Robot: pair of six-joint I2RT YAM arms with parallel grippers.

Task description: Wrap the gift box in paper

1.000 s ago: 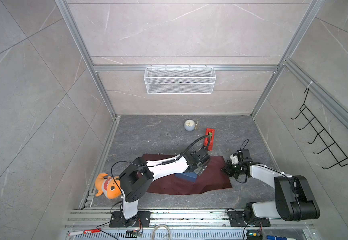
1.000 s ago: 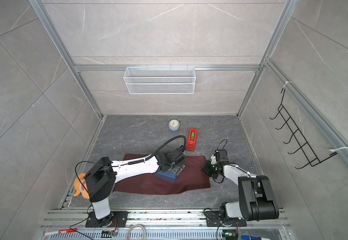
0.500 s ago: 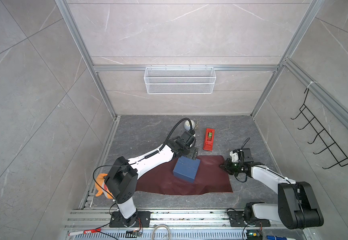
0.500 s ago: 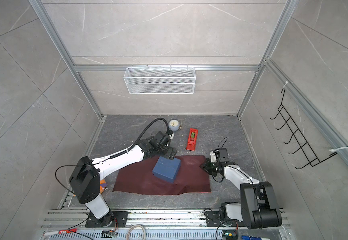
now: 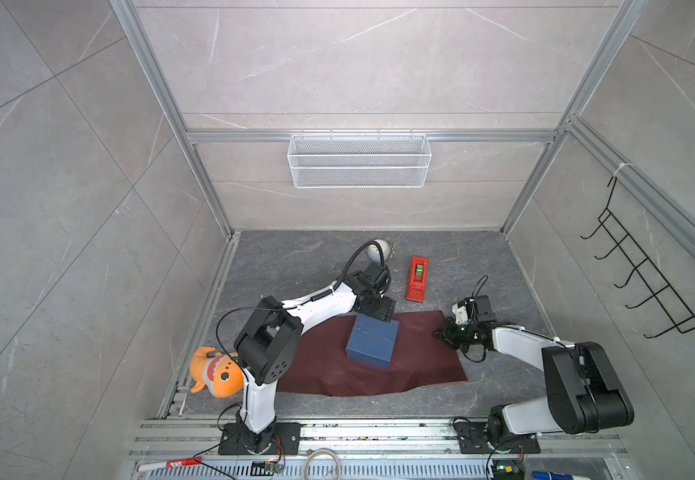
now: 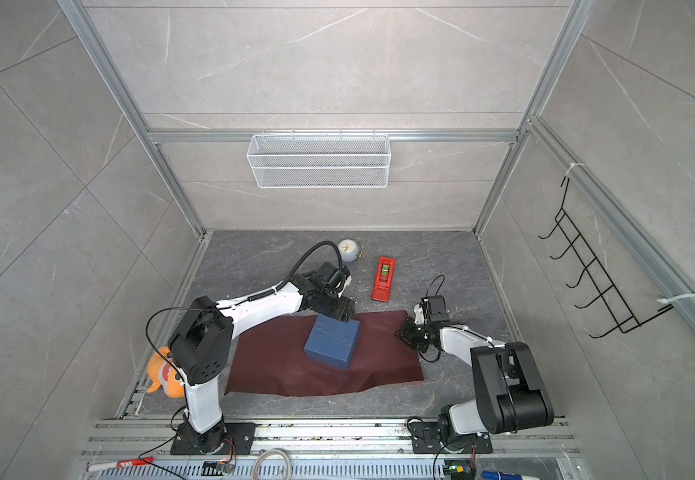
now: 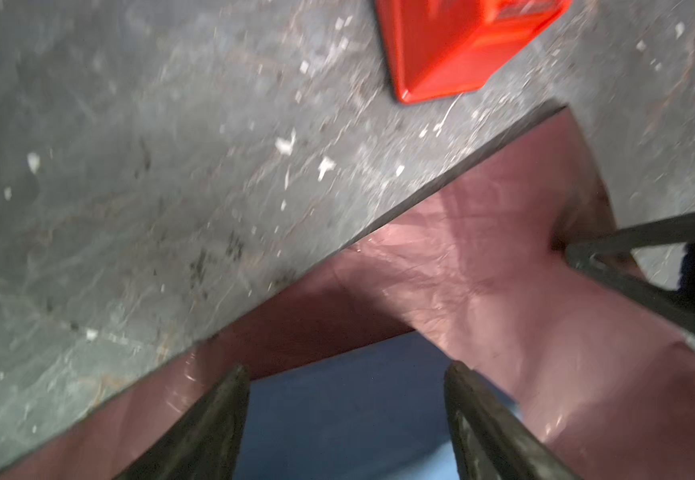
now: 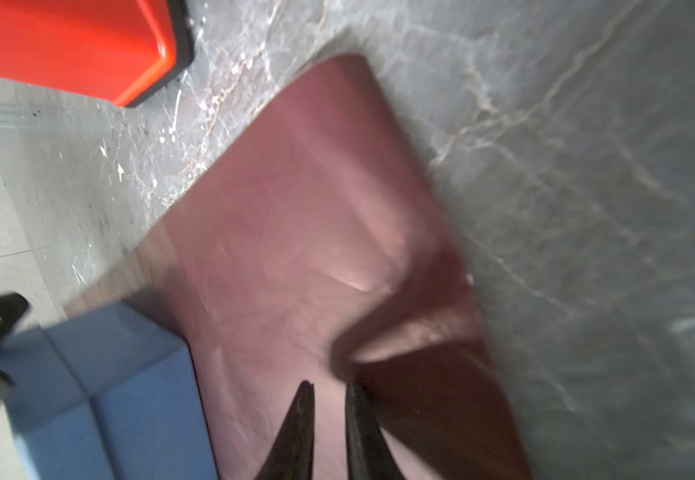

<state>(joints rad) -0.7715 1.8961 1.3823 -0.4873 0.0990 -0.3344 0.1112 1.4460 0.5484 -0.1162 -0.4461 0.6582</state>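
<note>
The navy gift box (image 5: 373, 347) (image 6: 332, 341) lies on the maroon paper (image 5: 420, 353) (image 6: 279, 365), which is spread flat on the floor. My left gripper (image 5: 381, 313) (image 6: 339, 311) hovers open at the box's far edge. In the left wrist view the box (image 7: 350, 415) shows between the spread fingers of the left gripper (image 7: 348, 370), with paper (image 7: 483, 270) beyond. My right gripper (image 5: 445, 332) (image 6: 405, 332) sits low at the paper's right edge. In the right wrist view the right gripper (image 8: 329, 386) has only a narrow gap, over paper (image 8: 296, 208) that curls up beside the tips. The box (image 8: 130, 395) lies off to one side.
A red tape dispenser (image 5: 417, 278) (image 6: 384, 278) lies just behind the paper, with a small round clock (image 5: 379, 249) further back. An orange plush toy (image 5: 215, 372) sits by the left arm's base. A wire basket (image 5: 358, 160) hangs on the back wall and a hook rack (image 5: 649, 282) on the right wall.
The left gripper left the top of the box, swung toward the back, and has come forward again to the box's far edge, its jaws narrowing a little. The right gripper stayed at the paper's right edge.
</note>
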